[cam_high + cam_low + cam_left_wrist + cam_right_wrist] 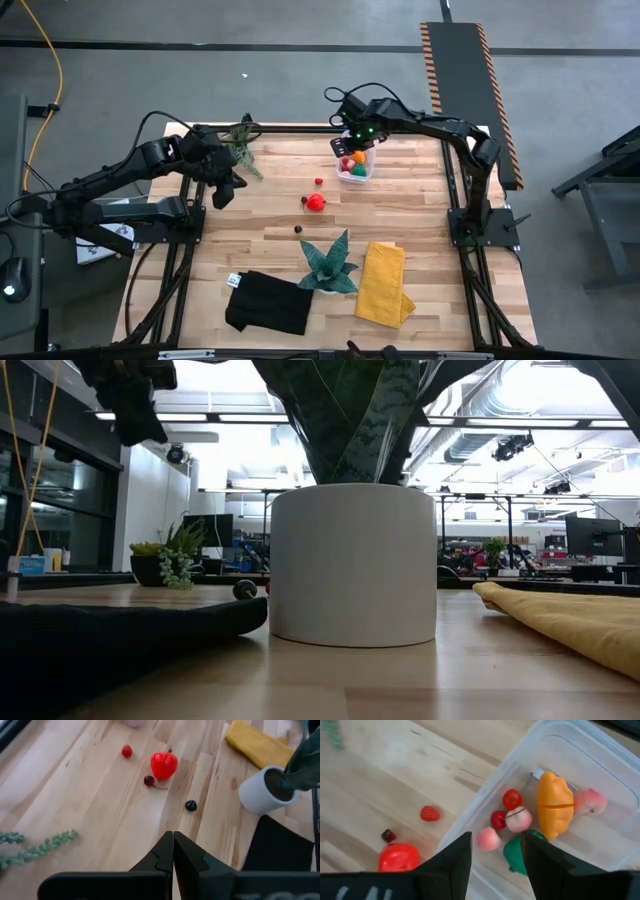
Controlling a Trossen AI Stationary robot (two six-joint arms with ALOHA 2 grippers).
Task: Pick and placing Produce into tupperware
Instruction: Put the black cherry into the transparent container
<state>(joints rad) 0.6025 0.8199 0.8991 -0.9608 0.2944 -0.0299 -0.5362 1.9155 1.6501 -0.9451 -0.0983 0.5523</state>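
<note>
**Clear tub filling up, four pieces left out on the wood**

Clear plastic is where the action sits: the tupperware lies in the upper centre-right of the high view, and the right gripper hangs directly above its upper end, green light glowing on the wrist. Through the right wrist view its two dark fingers stand apart with nothing between them, framing the tub's near wall. Inside the tub: an orange piece, a small red tomato, a darker red piece, three pink pieces, and a green piece partly hidden behind the fingers.

Out on the wooden table, just left of centre in the high view, the big red piece lies below and to the left of the tub. A small red berry sits just above it, and a tiny dark ball lies lower down, nearer the teal spiky plant in its white pot.

Over on the left, the left gripper hovers above bare wood, its fingers pressed together and empty, as the left wrist view confirms. A small leafy plant stands near it at the upper edge. A black cloth and a folded yellow cloth lie along the lower part of the table.
</note>
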